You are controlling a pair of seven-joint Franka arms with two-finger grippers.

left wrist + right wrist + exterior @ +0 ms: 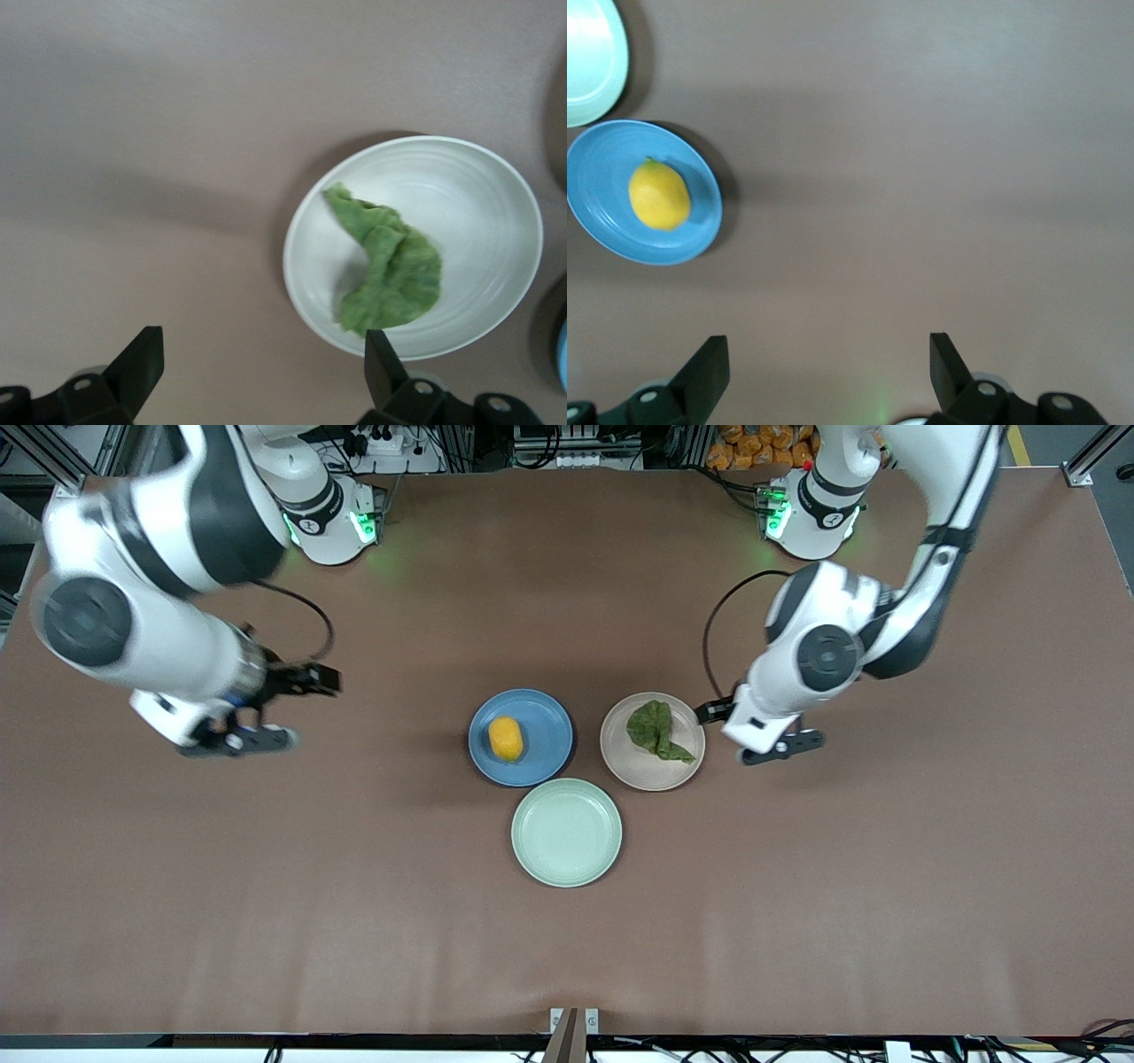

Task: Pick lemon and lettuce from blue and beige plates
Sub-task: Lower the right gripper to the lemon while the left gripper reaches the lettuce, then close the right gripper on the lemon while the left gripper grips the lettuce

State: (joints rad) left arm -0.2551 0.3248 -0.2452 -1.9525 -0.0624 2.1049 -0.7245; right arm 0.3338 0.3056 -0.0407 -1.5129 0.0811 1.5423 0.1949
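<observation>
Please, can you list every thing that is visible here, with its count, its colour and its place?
lemon: one, yellow-orange, on the blue plate
lettuce: one leaf, dark green, on the beige plate
blue plate: one, medium blue, mid-table, beside the beige plate toward the right arm's end
beige plate: one, pale beige, toward the left arm's end
mint-green plate: one, pale green, bare, nearer the front camera than the other two
table: one, brown
left end effector: one, black fingers open, over bare table beside the beige plate
right end effector: one, black fingers open, over bare table toward the right arm's end
</observation>
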